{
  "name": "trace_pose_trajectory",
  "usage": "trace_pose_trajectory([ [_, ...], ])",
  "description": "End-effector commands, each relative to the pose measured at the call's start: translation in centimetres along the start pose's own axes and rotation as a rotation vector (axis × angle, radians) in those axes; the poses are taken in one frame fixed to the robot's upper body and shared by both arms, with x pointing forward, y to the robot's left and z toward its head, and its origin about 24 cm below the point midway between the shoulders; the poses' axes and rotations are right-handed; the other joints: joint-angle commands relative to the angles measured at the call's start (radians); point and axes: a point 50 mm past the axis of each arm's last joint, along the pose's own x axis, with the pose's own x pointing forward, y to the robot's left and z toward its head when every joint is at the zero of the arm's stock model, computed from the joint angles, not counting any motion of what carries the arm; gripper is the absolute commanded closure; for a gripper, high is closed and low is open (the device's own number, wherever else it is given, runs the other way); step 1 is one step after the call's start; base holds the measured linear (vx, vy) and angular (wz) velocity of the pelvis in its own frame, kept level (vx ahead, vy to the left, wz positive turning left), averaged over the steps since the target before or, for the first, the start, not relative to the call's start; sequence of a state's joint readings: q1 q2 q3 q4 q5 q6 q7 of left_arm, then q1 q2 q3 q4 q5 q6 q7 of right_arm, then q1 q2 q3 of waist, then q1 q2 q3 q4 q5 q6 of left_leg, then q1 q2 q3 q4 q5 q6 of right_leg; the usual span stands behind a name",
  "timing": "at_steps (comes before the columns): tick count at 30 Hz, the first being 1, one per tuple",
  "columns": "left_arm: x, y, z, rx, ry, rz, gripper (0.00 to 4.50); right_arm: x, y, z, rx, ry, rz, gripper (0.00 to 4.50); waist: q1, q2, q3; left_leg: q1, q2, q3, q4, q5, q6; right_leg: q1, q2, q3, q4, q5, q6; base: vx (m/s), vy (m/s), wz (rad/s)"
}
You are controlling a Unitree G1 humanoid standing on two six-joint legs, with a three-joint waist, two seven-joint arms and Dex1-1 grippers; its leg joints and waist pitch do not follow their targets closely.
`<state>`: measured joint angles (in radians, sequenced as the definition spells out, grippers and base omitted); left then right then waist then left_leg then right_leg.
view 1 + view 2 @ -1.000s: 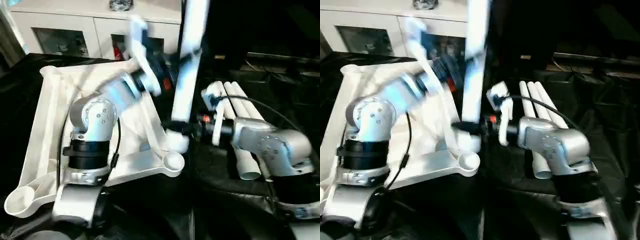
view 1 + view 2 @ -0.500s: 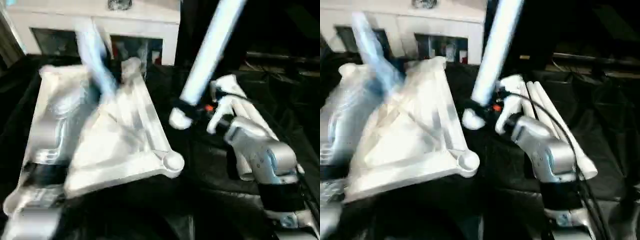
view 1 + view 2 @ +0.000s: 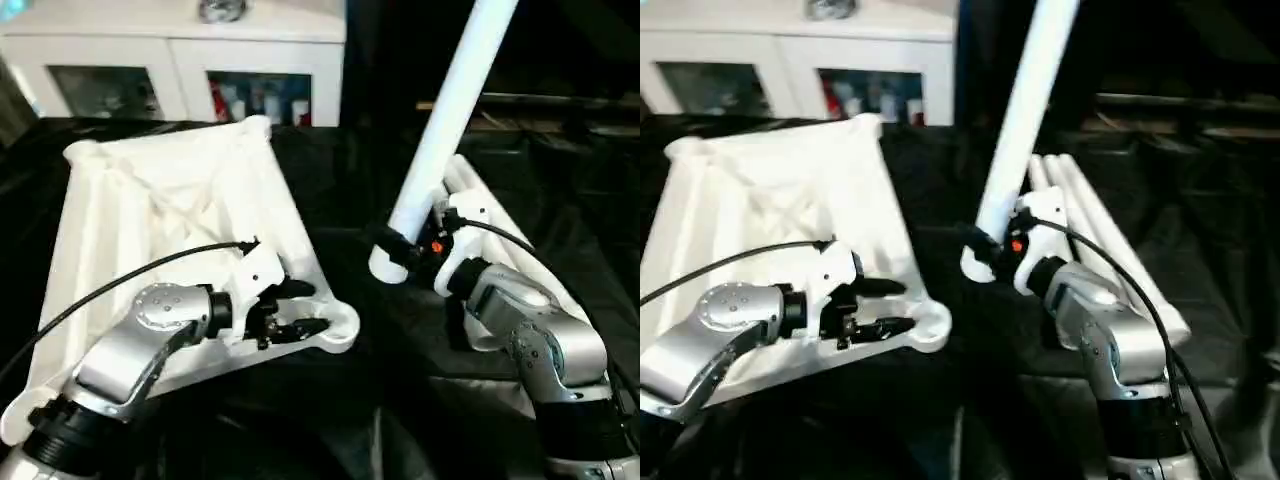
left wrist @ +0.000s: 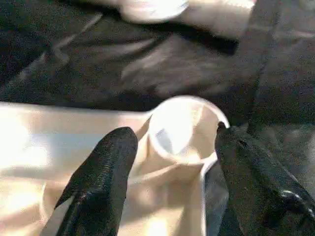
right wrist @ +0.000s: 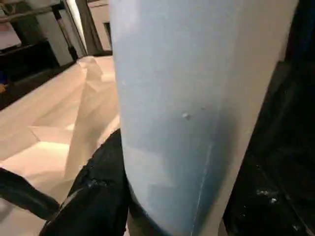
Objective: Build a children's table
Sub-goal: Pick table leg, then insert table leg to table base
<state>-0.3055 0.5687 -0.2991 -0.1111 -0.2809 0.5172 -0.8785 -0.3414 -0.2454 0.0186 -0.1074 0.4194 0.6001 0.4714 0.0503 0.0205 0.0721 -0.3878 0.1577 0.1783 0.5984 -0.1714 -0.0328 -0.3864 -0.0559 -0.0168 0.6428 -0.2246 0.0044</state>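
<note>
Lying upside down on a black-draped surface [image 3: 400,330], the white table top [image 3: 150,220] is seen with its ribbed underside facing up. At its near corner on the robot's right, a round corner socket [image 4: 183,129] is straddled by the left gripper [image 3: 297,308], whose two black fingers [image 4: 101,172] are spread apart, one on each side of the socket rim; whether they touch it cannot be told. Just beyond, to the right of that corner, a white tube leg [image 3: 445,140] is held by the right gripper [image 3: 405,250], clamped near the leg's lower end. The leg is tilted, its top leaning up and away to the right, and its lower end hangs above the black cover, apart from the socket. Behind the right gripper, more white legs [image 3: 1090,230] are laid side by side on the cover. Along the far edge, white cabinets [image 3: 180,60] with glass doors are seen.
</note>
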Motion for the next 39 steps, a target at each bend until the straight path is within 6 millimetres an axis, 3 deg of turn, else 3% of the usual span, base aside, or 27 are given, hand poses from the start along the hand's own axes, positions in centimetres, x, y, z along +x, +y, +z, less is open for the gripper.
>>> trace_pose_trajectory([
  [1, -0.3, 0.4, -0.2, -0.017, 0.037, 0.06, 1.5, 0.3, 0.9, -0.6, -0.026, 0.045, 0.054, 2.57, 0.002, 0.012, -0.064, 0.026, 0.058, -0.025, -0.073, -0.238, -0.043, 0.026, -0.069, 0.039, -0.09, -0.203, -0.197, 0.0, 0.0, 0.0],
  [4, -0.4, 0.9, -0.8, -0.034, 0.102, 0.116, 1.85, 0.4, 1.2, -0.8, -0.045, 0.07, 0.073, 2.57, 0.003, 0.013, -0.064, 0.026, 0.057, -0.027, -0.075, -0.254, -0.05, 0.027, -0.07, 0.041, -0.09, -0.193, -0.196, 0.0, 0.0, 0.0],
  [5, -0.6, 0.7, -0.8, -0.027, 0.118, 0.1, 1.85, 0.5, 1.0, -0.7, -0.055, 0.073, 0.072, 2.57, 0.003, -0.009, -0.067, 0.025, 0.058, -0.024, -0.074, -0.243, -0.042, 0.031, -0.069, 0.041, -0.092, -0.187, -0.195, 0.0, 0.0, 0.0],
  [6, -0.8, 0.4, -0.9, -0.034, 0.122, 0.085, 1.96, 0.6, 1.0, -0.7, -0.051, 0.07, 0.071, 2.57, 0.01, 0.002, -0.067, 0.025, 0.058, -0.026, -0.073, -0.211, -0.035, 0.029, -0.073, 0.041, -0.086, -0.171, -0.199, 0.0, 0.0, 0.0],
  [9, -1.3, -0.1, -0.9, -0.078, 0.106, 0.087, 2.29, 0.8, 0.9, -0.9, -0.046, 0.071, 0.069, 2.57, 0.01, -0.005, -0.07, 0.024, 0.059, -0.024, -0.071, -0.195, -0.031, 0.03, -0.071, 0.039, -0.082, -0.138, -0.208, 0.0, 0.0, 0.0],
  [11, -1.3, -0.4, -1.0, -0.095, 0.104, 0.085, 2.41, 0.9, 0.9, -0.9, -0.045, 0.072, 0.069, 2.57, 0.012, -0.002, -0.071, 0.022, 0.058, -0.024, -0.069, -0.176, -0.026, 0.031, -0.072, 0.039, -0.079, -0.108, -0.217, 0.0, 0.0, 0.0],
  [12, -1.3, -0.8, -0.9, -0.109, 0.085, 0.064, 2.55, 1.0, 0.9, -0.8, -0.037, 0.07, 0.075, 2.57, 0.012, -0.011, -0.073, 0.021, 0.057, -0.022, -0.068, -0.166, -0.018, 0.034, -0.071, 0.039, -0.08, -0.097, -0.219, 0.0, 0.0, 0.0],
  [13, -1.3, -0.8, -0.9, -0.109, 0.085, 0.064, 2.68, 1.0, 0.9, -0.8, -0.037, 0.07, 0.075, 2.57, 0.014, -0.007, -0.073, 0.021, 0.058, -0.023, -0.068, -0.158, -0.014, 0.034, -0.073, 0.038, -0.078, -0.091, -0.22, 0.0, 0.0, 0.0],
  [14, -1.2, -1.2, -0.7, -0.115, 0.06, 0.04, 2.74, 1.0, 1.0, -0.8, -0.033, 0.069, 0.079, 2.57, 0.012, -0.011, -0.073, 0.02, 0.058, -0.021, -0.067, -0.157, -0.011, 0.034, -0.073, 0.038, -0.079, -0.09, -0.22, 0.0, 0.0, 0.0],
  [15, -1.1, -1.7, -0.5, -0.107, 0.039, 0.014, 2.74, 1.0, 1.0, -0.8, -0.033, 0.077, 0.091, 2.57, 0.013, -0.015, -0.072, 0.02, 0.058, -0.021, -0.068, -0.156, -0.007, 0.035, -0.072, 0.038, -0.08, -0.098, -0.217, 0.0, 0.0, 0.0],
  [16, -1.1, -1.7, -0.5, -0.106, 0.038, 0.012, 2.76, 1.0, 1.0, -0.8, -0.033, 0.077, 0.092, 2.57, 0.015, -0.011, -0.072, 0.021, 0.059, -0.022, -0.068, -0.16, -0.006, 0.034, -0.073, 0.038, -0.08, -0.111, -0.214, 0.0, 0.0, 0.0],
  [18, -0.9, -1.9, -0.6, -0.09, 0.046, -0.007, 2.76, 1.0, 0.9, -0.9, -0.034, 0.082, 0.092, 2.57, 0.015, -0.019, -0.07, 0.021, 0.059, -0.021, -0.069, -0.171, -0.006, 0.032, -0.073, 0.039, -0.084, -0.136, -0.207, 0.0, 0.0, 0.0],
  [19, -0.8, -2.0, -0.7, -0.092, 0.053, -0.003, 2.62, 1.0, 1.0, -0.9, -0.035, 0.085, 0.096, 2.57, 0.015, -0.015, -0.069, 0.024, 0.059, -0.021, -0.071, -0.192, -0.015, 0.029, -0.072, 0.04, -0.086, -0.172, -0.196, 0.0, 0.0, 0.0],
  [22, -0.4, -1.5, -1.3, -0.055, 0.108, 0.037, 2.41, 1.1, 1.0, -1.0, -0.035, 0.087, 0.101, 2.57, 0.015, -0.019, -0.067, 0.025, 0.059, -0.023, -0.074, -0.213, -0.025, 0.028, -0.073, 0.042, -0.091, -0.214, -0.171, 0.0, 0.0, 0.0],
  [25, -0.4, -1.1, -2.3, -0.051, 0.158, 0.065, 2.34, 1.2, 1.2, -1.1, -0.037, 0.093, 0.112, 2.57, 0.013, -0.023, -0.071, 0.024, 0.059, -0.024, -0.074, -0.212, -0.035, 0.028, -0.073, 0.041, -0.089, -0.208, -0.16, 0.0, 0.0, 0.0],
  [33, -0.8, -1.1, -2.9, -0.075, 0.182, 0.05, 2.32, 1.3, 1.4, -1.3, -0.034, 0.098, 0.121, 2.57, 0.014, -0.023, -0.074, 0.023, 0.059, -0.024, -0.072, -0.185, -0.026, 0.03, -0.072, 0.04, -0.083, -0.136, -0.186, 0.0, 0.0, 0.0],
  [39, -1.2, -1.0, -2.7, -0.097, 0.165, 0.05, 2.81, 1.4, 1.4, -1.2, -0.034, 0.096, 0.123, 2.57, 0.014, -0.023, -0.071, 0.025, 0.058, -0.023, -0.073, -0.209, -0.031, 0.028, -0.073, 0.04, -0.086, -0.168, -0.187, 0.0, 0.0, 0.0],
])
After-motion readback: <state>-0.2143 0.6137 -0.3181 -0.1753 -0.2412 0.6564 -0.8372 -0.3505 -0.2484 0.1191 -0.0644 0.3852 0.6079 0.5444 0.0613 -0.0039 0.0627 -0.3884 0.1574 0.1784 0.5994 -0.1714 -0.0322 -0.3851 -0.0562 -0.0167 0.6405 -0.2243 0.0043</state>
